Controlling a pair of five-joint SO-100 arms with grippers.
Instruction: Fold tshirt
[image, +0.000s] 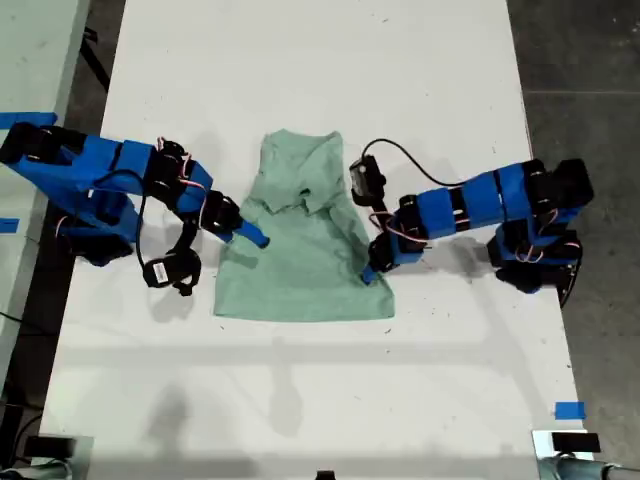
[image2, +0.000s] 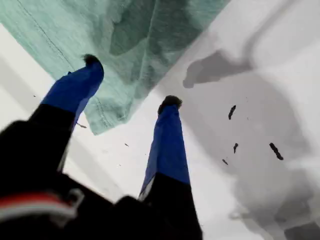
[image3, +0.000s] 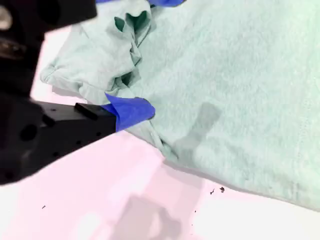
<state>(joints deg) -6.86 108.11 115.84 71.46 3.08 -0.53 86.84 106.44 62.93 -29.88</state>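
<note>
The fingers (image2: 75, 87) of my first gripper (image2: 131, 82) stand moderately wide apart and hold nothing. One tip hangs over a hemmed corner of the tshirt (image: 300, 270); the other is over bare tabletop (image: 320, 400) just beside the cloth. In the exterior view this gripper (image: 372, 272) sits at the garment's edge on that view's right, near the lower hem.

Of my second gripper (image3: 142, 111) one finger shows clearly, its tip at the cloth's border beside a bunched ridge. That pair is parted. In the exterior view it (image: 252, 238) meets the shirt's edge on that view's left.

The tshirt lies mid-tabletop between the two arms. Its upper part, farther from the hem, is narrowed and rumpled, with the sleeves seemingly turned inward and a loose flap near the neck. The lower body is spread flat and wide.

I judge the fold begun but early. The sides look partly tucked only at the top, the lower sides are not brought in, and no crosswise fold has been made.
</note>
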